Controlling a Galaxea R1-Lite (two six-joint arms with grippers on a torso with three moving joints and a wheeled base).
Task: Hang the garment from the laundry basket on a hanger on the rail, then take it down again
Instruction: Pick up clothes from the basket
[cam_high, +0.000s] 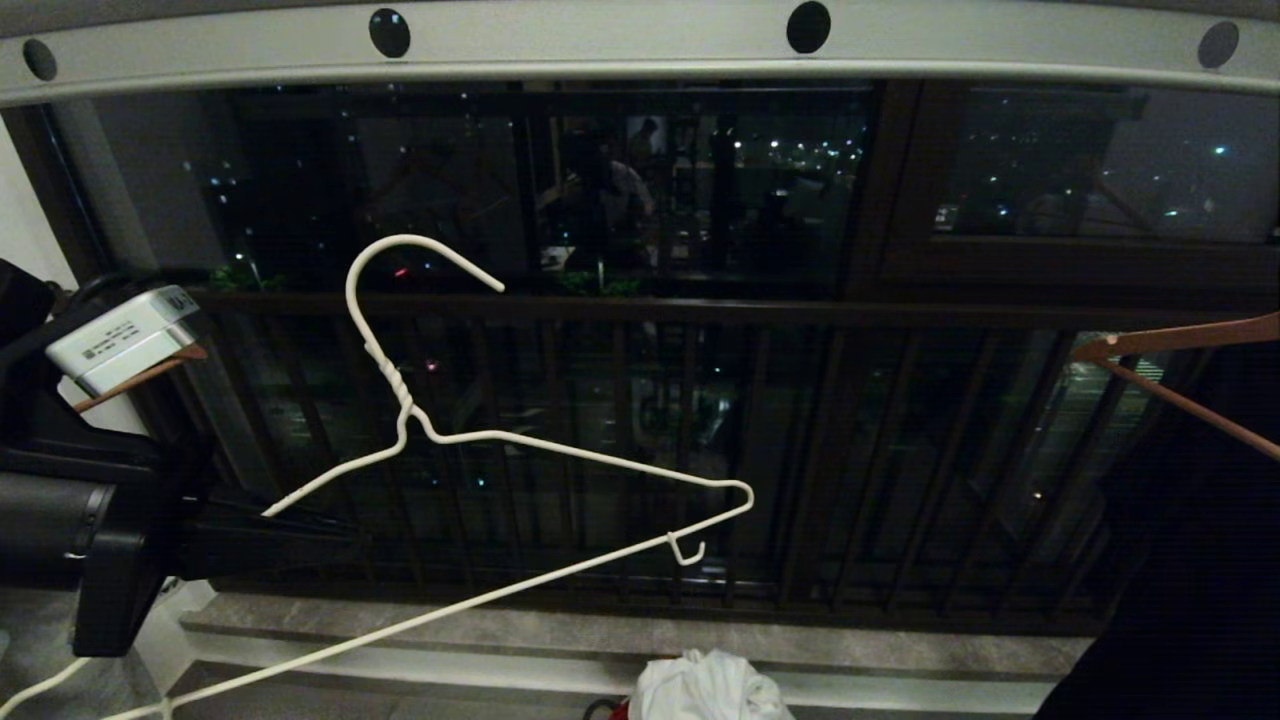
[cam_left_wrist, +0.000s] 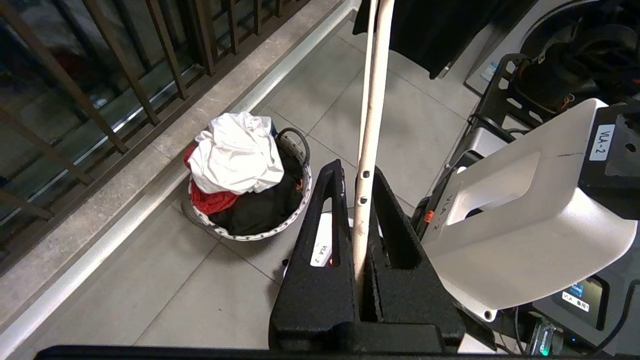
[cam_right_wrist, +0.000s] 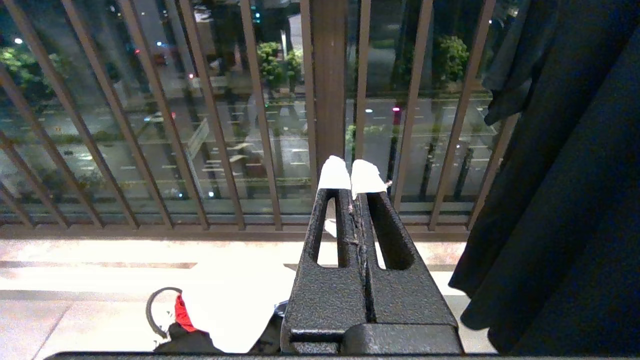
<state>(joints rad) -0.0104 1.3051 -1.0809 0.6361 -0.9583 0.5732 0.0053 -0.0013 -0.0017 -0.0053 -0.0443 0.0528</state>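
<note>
My left gripper (cam_left_wrist: 361, 172) is shut on one arm of the white wire hanger (cam_left_wrist: 372, 100). In the head view that gripper (cam_high: 262, 522) holds the hanger (cam_high: 560, 450) tilted in the air, its hook up and well below the pale rail (cam_high: 600, 45). The hook touches nothing. The white garment (cam_left_wrist: 237, 155) lies crumpled on top of the laundry basket (cam_left_wrist: 295, 210) on the floor below, and its top shows in the head view (cam_high: 705, 685). My right gripper (cam_right_wrist: 350, 172) is shut with nothing in it, low in front of the balcony bars.
Brown wooden hangers show at the right (cam_high: 1180, 345) and left (cam_high: 140, 378). A dark garment (cam_high: 1200, 580) hangs at the right, close to my right gripper. The dark balcony railing (cam_high: 640, 310) runs behind the hanger. Red and black clothes (cam_left_wrist: 215, 202) lie under the white garment.
</note>
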